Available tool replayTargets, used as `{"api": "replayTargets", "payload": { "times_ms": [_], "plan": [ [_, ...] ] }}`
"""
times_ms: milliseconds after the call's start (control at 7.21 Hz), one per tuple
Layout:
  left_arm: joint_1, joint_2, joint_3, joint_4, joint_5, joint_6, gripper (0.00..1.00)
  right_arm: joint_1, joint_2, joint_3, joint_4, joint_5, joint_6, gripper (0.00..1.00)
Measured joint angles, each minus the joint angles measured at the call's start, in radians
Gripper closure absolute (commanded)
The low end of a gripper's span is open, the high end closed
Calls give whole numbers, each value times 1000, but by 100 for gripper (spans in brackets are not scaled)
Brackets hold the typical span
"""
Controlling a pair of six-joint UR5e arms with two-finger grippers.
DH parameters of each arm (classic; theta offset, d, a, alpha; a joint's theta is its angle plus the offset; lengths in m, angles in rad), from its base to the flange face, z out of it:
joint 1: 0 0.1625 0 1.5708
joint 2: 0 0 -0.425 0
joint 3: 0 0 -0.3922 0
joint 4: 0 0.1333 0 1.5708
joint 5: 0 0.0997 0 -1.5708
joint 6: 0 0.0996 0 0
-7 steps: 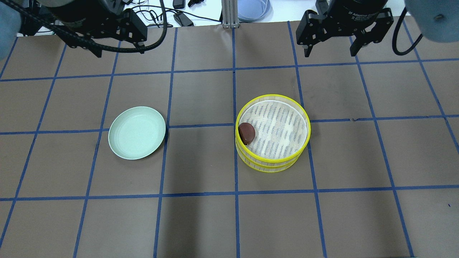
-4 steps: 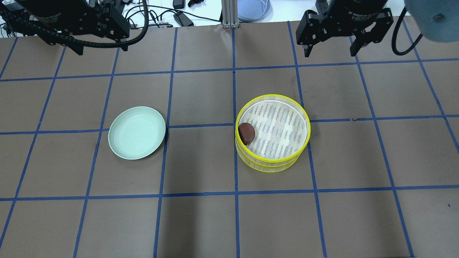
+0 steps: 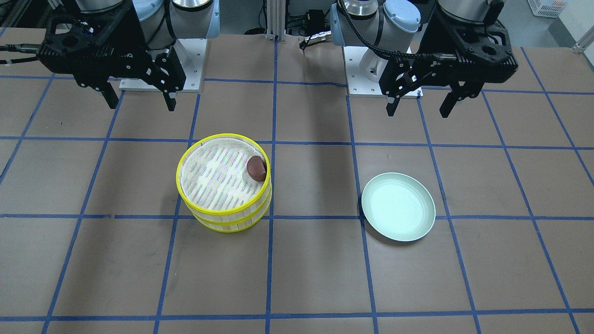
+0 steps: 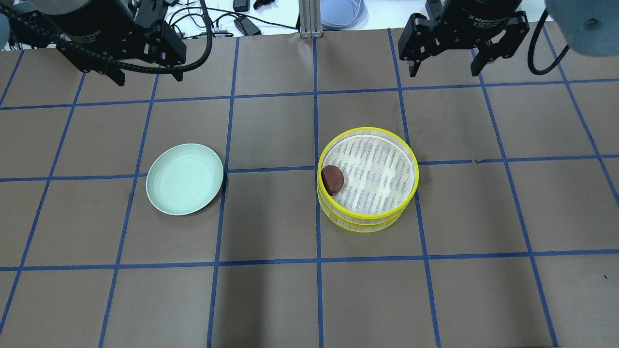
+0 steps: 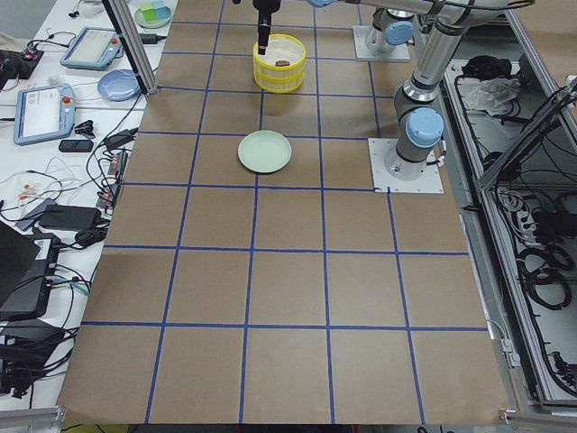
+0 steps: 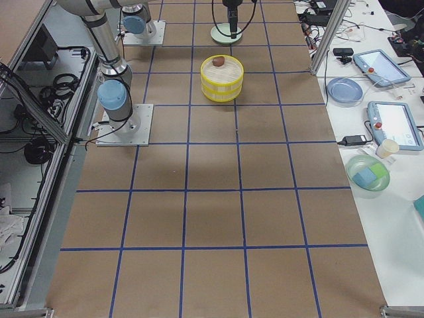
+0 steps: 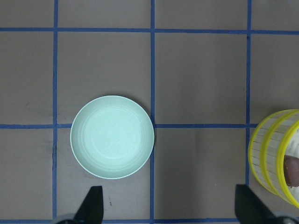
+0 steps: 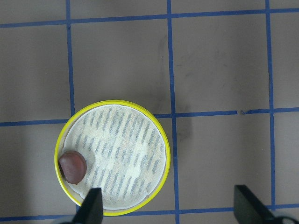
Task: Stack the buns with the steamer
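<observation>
Left claw (image 4: pixel 149 77), spread wide and holding nothing, hangs pointing down over the table (image 4: pixel 271 299) near the green plate (image 4: pixel 184 179). Right claw (image 4: pixel 444 72), equally wide, hangs near the stacked yellow steamer (image 4: pixel 360 224) — a brown bun (image 4: pixel 332 179) lies in its top tier, against the plate-side wall.

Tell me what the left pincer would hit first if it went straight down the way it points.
Likely the pale green plate, or the table paper right beside it. The left pincer hangs open, pointing down; nothing else lies beneath, though depth is unclear.
</observation>
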Motion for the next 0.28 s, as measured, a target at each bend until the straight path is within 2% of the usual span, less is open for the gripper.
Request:
{"api": "replayTargets", "payload": {
  "times_ms": [277],
  "plan": [
    [-1,6,-17,-23,0,0,0,0,0,0,0,1,0,0]
  ]
}}
